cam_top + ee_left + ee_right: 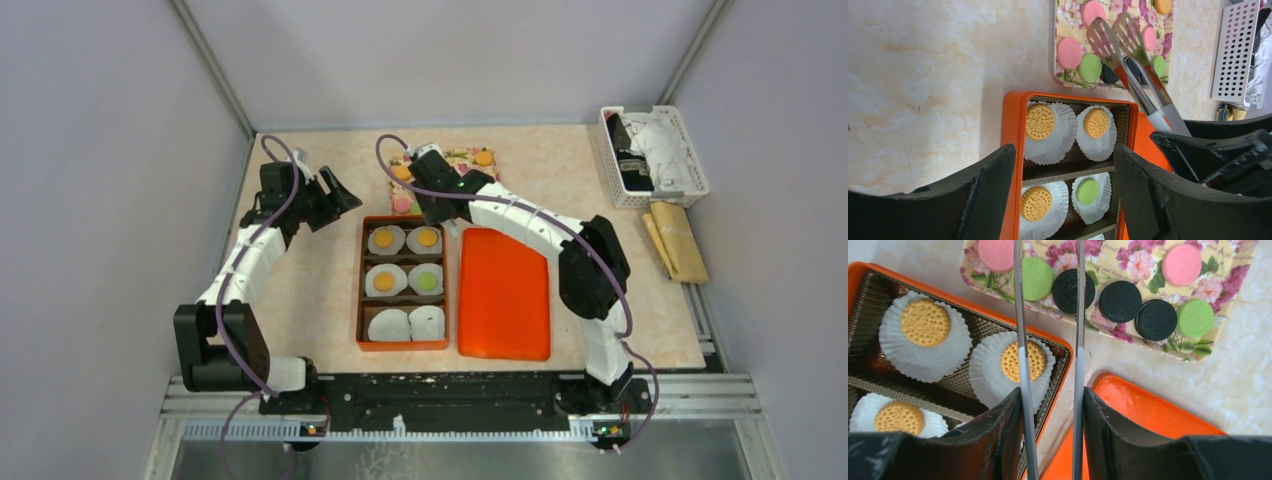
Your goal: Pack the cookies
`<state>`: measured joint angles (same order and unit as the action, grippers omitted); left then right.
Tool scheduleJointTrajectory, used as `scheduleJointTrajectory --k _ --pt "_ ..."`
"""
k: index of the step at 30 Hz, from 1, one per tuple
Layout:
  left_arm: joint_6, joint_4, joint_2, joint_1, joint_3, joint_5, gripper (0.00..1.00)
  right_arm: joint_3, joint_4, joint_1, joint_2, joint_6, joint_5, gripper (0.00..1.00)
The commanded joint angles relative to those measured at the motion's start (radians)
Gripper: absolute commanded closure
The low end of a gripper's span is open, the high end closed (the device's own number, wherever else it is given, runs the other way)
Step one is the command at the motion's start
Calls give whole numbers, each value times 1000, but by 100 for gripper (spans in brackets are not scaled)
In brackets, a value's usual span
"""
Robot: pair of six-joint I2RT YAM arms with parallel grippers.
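Observation:
Cookies lie on the floral tray [1118, 260]: pink [1181, 264], green [1195, 317] and black [1119, 301] discs. The orange box [361, 290] holds six white paper cups. Three hold orange cookies [384, 238], one holds a green cookie [427, 281], and the two near cups [407, 323] are empty. My right gripper [1050, 397] is shut on metal tongs [1020, 340]. The tong arms reach over the tray and straddle a black cookie [1073, 290]; their tips are slotted. My left gripper [1064, 155] is open and empty, raised at the box's far left corner.
An orange lid [505, 295] lies right of the box. A white basket [655, 155] with cloth stands at the back right, with a tan packet [680, 240] beside it. Grey walls close in on the left and right.

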<state>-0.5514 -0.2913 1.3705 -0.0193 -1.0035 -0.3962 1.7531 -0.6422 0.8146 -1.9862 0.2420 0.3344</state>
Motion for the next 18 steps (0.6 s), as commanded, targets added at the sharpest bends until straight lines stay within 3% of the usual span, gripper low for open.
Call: scheduleJointTrajectory --k 1,18 --pt "5 40 -3 -8 -3 -5 22 83 2 -19 -39 -8 -32 58" --pt "7 37 -11 -11 -5 -7 22 247 -84 -47 -185 -10 -30 56"
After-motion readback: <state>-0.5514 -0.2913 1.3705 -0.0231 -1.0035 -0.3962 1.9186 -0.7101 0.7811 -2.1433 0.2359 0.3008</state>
